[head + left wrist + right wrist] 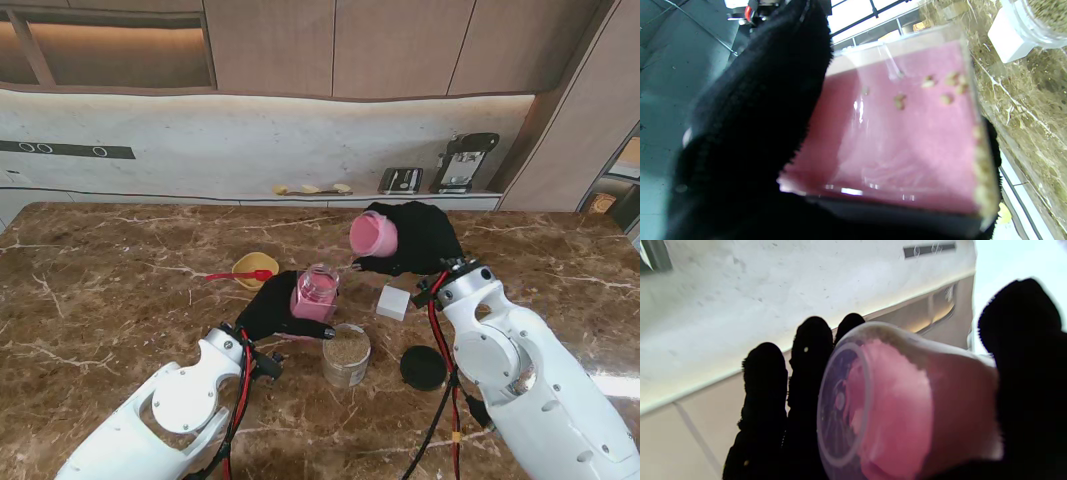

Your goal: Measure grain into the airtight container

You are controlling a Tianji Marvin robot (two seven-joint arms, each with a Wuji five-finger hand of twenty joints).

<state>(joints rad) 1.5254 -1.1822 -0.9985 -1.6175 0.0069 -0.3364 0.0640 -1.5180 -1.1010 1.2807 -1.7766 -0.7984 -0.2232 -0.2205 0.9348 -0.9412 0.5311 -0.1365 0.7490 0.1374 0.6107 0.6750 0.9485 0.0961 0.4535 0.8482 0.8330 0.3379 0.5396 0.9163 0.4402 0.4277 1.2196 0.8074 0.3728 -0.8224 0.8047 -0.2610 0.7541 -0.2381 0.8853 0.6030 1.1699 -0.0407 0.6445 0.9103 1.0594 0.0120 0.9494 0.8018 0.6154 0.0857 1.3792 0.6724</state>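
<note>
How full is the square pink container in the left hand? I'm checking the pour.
Nearly empty: the square pink container, held in the left hand, shows only scattered grains on its wall.

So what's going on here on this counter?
Both gloved hands hold pink containers. The left hand holds a clear pink box with a few grains inside, next to an open jar of grain. The right hand holds a pink cup raised and tipped sideways. A black lid lies beside the jar.
</note>
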